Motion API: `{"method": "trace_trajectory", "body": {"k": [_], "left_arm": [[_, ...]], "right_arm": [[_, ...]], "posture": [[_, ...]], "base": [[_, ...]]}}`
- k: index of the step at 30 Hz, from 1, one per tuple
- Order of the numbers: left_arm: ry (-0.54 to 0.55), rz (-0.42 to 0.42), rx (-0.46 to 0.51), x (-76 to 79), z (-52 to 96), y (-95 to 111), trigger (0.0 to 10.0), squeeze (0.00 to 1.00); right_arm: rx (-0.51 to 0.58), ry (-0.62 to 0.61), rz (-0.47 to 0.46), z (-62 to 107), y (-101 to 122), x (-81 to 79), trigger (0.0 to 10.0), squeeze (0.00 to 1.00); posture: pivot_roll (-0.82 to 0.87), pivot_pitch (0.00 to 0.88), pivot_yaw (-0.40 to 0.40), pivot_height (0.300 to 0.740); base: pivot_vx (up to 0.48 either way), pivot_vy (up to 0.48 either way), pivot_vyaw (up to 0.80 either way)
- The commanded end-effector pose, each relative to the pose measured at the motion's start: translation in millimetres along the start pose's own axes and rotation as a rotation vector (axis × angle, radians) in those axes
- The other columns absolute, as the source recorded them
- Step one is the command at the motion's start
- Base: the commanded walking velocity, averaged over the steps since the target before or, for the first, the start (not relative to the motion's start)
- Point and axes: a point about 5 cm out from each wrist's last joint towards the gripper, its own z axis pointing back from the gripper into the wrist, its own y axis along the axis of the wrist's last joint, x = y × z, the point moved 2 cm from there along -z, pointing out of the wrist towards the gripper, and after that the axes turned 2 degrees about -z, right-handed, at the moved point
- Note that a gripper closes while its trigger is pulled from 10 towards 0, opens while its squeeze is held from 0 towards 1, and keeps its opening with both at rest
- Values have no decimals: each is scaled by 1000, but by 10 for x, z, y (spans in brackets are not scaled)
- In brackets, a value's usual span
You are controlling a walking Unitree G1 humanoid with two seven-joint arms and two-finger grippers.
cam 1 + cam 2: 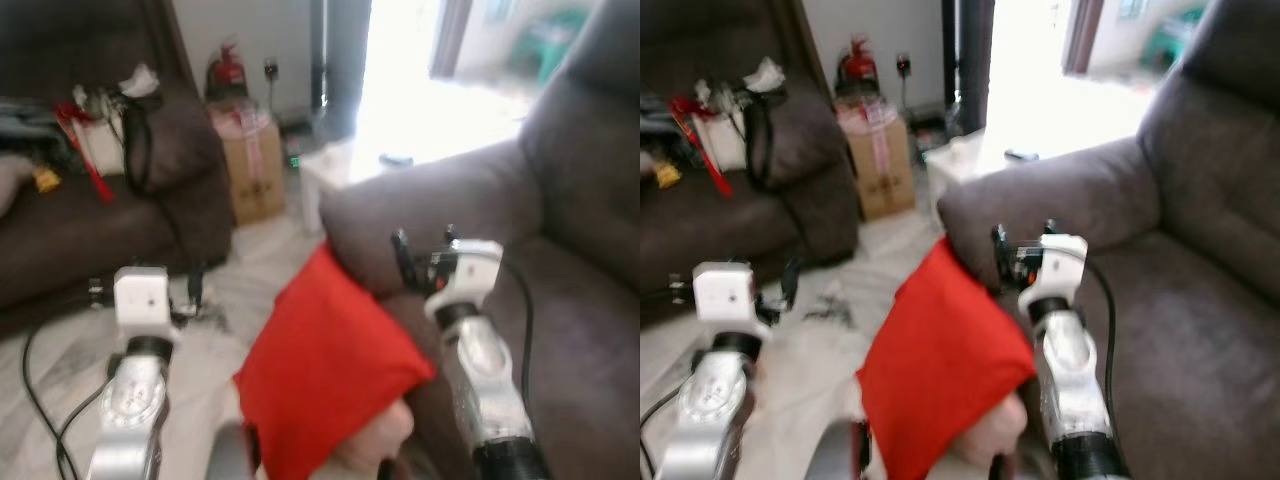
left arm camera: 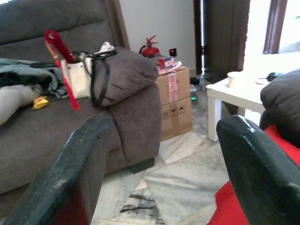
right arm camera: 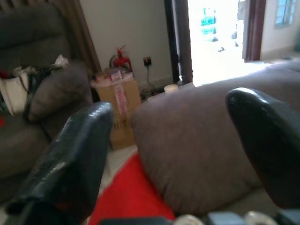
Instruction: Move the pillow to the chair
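Red pillow [image 1: 325, 365], lower centre, leaned against the grey chair [image 1: 560, 250]; left gripper [image 2: 159, 178] and right gripper [image 3: 178, 154] released, fingers spread.

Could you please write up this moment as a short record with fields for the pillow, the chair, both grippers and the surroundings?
pillow: red pillow, between the two arms, leaning against the chair's armrest
chair: grey armchair, on the robot's right
left gripper: left gripper, open, over the marble floor
right gripper: right gripper, open, over the armrest
surroundings: dark sofa with bags, cardboard box, fire extinguisher, white table
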Motion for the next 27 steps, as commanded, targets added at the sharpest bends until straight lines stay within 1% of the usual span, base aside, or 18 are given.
{"method": "trace_trajectory", "body": {"k": [1,9,12,16,19,21,23,27], "left_arm": [[7,-15,35,-36,-49,99,10000,0],[13,-19,27,-56,-35,82,10000,0],[16,-20,24,-66,-32,76,10000,0],[18,-21,22,-73,-27,71,10000,0],[19,-22,20,-75,-27,69,10000,0],[18,-22,21,-69,-32,69,10000,0],[18,-21,20,-67,-35,68,10000,0],[20,-21,16,-69,-34,63,10000,0]], "right_arm": [[13,18,-1,-47,53,-42,10000,0],[-16,32,-9,-32,-14,-69,10000,0],[-40,16,-5,-26,-62,-44,10000,0],[-44,18,13,-27,-68,-46,10000,0],[-48,33,-3,-28,-73,-78,10000,0],[-39,45,5,-26,-64,-99,10000,0],[-32,48,-1,-23,-62,-106,10000,0],[-57,54,-4,-16,-103,-113,10000,0]], "posture": [[30,43,-13,622],[32,46,-15,622],[34,48,-15,622],[34,48,-15,622],[33,48,-13,607],[34,48,-14,593],[33,49,-14,593],[34,49,-15,593]], "base": [[0,0,0],[0,0,0],[0,0,0],[0,0,0],[0,0,0],[0,0,0],[0,0,0],[0,0,0]]}}
